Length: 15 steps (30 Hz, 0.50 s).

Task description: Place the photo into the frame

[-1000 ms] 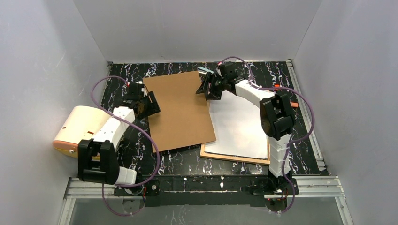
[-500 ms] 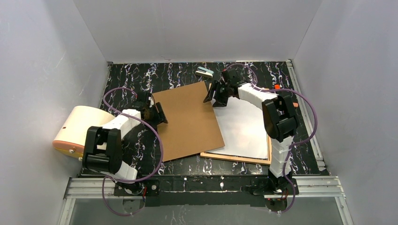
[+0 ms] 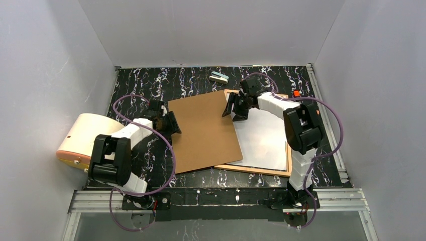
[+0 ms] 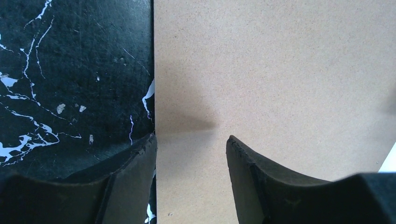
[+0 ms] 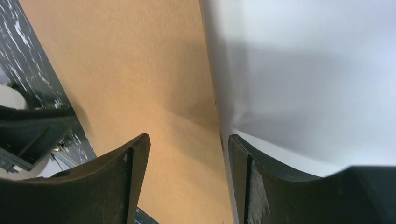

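Change: backing board [image 3: 206, 130] has slid right, now overlapping frame [image 3: 251, 170].
Photo [image 3: 263, 140]: white side up inside frame, centre right.
Left jaws: half-open, empty.
Right jaws: open, empty.
Meaning: photo looks seated; backing next.

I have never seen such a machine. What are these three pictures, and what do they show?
Two robot arms stand at the table's near edge. The wide picture is from a camera above them; the two close pictures are from wrist cameras. On the dark table lies a wooden frame with the photo in it, white side up. A brown board partly covers them. The left gripper straddles the board's left edge, the right gripper its right edge. Both are open; nothing is held.
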Motion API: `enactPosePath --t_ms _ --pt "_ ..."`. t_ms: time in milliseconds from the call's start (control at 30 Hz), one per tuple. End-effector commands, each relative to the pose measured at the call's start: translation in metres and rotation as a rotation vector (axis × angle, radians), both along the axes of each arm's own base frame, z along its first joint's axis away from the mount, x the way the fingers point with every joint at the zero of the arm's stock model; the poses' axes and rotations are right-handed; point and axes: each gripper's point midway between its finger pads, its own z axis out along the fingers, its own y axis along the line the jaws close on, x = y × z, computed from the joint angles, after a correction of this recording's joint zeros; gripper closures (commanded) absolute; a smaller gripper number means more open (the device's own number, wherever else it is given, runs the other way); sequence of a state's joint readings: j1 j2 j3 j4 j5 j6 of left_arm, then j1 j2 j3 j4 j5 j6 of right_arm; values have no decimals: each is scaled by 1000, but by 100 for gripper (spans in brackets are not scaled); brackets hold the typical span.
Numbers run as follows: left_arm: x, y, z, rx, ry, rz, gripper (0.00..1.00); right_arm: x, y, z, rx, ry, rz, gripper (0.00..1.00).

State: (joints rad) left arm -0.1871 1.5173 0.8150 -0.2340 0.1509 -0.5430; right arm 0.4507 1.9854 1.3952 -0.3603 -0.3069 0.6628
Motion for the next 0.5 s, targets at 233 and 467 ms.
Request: enactPosePath --t_ms 233,467 --pt "-7 0 -8 15 43 -8 47 -35 2 28 201 -39 147 31" --pt "-9 -2 -12 7 58 -20 48 -39 15 40 325 -46 218 31"
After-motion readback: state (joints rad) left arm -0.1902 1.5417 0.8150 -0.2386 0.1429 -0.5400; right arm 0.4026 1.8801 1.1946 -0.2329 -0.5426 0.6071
